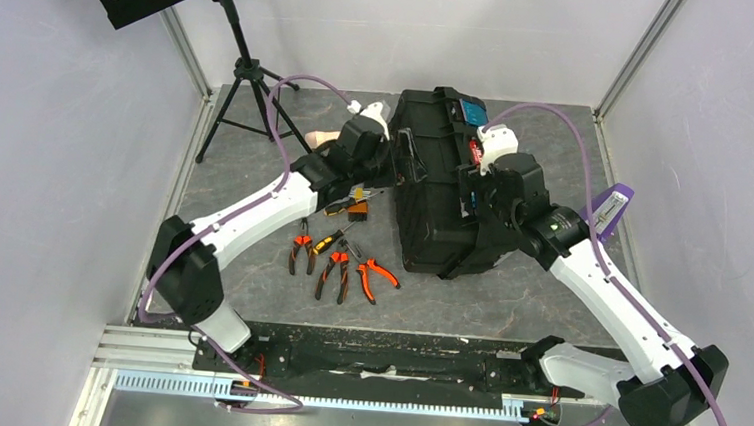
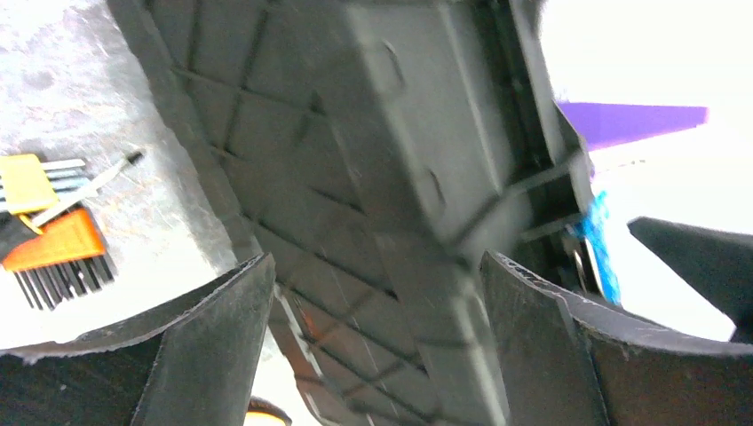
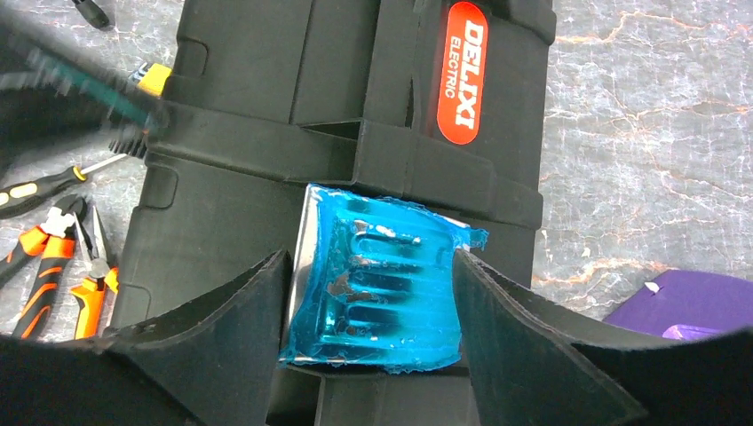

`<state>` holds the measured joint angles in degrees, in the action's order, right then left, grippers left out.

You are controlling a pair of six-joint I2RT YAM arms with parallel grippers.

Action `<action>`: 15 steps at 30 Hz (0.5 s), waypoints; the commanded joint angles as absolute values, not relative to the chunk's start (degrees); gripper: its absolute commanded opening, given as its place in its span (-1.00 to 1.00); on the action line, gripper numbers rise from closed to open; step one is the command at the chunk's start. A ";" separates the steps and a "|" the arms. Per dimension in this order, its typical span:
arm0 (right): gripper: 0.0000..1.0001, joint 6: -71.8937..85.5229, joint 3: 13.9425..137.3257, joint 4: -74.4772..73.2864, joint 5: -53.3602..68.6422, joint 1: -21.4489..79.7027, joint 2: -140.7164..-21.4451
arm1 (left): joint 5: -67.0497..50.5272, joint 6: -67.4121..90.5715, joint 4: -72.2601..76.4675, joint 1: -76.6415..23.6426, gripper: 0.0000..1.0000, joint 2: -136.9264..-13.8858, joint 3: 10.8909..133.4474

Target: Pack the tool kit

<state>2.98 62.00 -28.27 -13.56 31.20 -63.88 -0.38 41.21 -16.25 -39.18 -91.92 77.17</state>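
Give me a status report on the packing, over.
Left claw open at toolbox. Right claw astride blue latch, grip unclear. Pliers, screwdrivers unpacked on table.

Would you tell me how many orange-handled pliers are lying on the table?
3, in a row left of the toolbox: left pliers, middle pliers, right pliers nearest it. Others may be hidden under the left arm.

Orange-handled pliers (image 1: 334, 273) lie beside the black toolbox (image 1: 433, 217).
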 commanded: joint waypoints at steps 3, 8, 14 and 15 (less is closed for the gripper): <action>0.31 3.19 61.41 -27.62 -19.35 32.33 -65.27 | 6.88 37.74 -23.05 -47.13 0.83 -87.59 77.81; 0.22 2.99 60.87 -27.64 -24.44 35.22 -66.23 | 8.49 36.85 -25.60 -49.99 0.83 -91.38 79.72; 0.01 3.30 60.80 -28.33 -34.23 39.26 -66.58 | 15.80 36.60 -30.27 -51.24 0.73 -94.90 78.11; -0.06 3.28 61.16 -28.66 -36.21 39.77 -66.58 | 17.13 36.80 -31.09 -51.20 0.68 -95.32 77.32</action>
